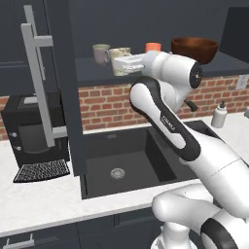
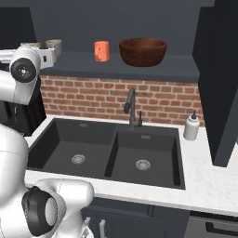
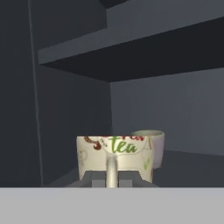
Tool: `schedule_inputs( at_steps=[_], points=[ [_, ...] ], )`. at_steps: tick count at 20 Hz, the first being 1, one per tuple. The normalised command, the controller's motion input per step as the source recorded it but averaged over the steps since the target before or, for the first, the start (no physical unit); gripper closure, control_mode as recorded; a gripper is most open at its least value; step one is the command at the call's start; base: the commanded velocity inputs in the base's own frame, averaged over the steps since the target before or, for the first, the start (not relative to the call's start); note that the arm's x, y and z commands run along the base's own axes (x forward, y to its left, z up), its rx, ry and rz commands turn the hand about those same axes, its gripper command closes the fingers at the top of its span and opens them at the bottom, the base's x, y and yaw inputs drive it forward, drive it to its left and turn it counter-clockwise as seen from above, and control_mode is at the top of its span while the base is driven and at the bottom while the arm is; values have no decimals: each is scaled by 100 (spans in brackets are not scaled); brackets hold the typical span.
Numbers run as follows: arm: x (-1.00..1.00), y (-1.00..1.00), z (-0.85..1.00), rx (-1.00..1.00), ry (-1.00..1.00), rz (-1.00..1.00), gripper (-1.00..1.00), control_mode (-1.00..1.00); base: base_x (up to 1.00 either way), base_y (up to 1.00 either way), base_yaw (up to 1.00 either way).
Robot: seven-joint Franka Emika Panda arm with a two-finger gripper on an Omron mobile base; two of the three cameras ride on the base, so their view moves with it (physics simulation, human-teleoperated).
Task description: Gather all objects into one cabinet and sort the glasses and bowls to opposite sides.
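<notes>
The navy cabinet stands open, its door (image 1: 63, 87) swung out to the left with a long grey bar handle. On its dark shelf (image 1: 95, 72) stand a grey-green mug (image 1: 100, 52), a cream patterned mug (image 1: 119, 54), an orange mug (image 1: 153, 47) and, at the right end, a wide dark brown bowl (image 1: 194, 48). My gripper (image 1: 118, 66) reaches in at shelf height and is open around the cream mug's handle (image 3: 112, 167). In the hand view the cream mug (image 3: 114, 153) sits right in front, with the grey-green mug (image 3: 153, 146) just behind it. From the right, the orange mug (image 2: 101, 50) and bowl (image 2: 142, 51) stand apart.
Below the shelf runs a red brick wall (image 2: 111, 95), then a black double sink (image 2: 107, 151) with a dark faucet (image 2: 131, 108). A white soap bottle (image 2: 191, 126) stands at the right. A black appliance (image 1: 34, 129) sits on the counter behind the open door.
</notes>
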Motion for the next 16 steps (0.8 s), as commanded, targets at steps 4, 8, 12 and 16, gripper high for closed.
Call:
schedule_inputs(
  at_steps=[4,8,12,16],
  points=[
    [56,44,0,-1,6,-3,100,-100,0,0,0],
    [40,18,0,0,1,-3,100,-100,0,0,0],
    [28,1,-5,0,0,0,100,-100,0,0,0],
    [18,2,-15,0,3,0,100,-100,0,0,0]
  ],
)
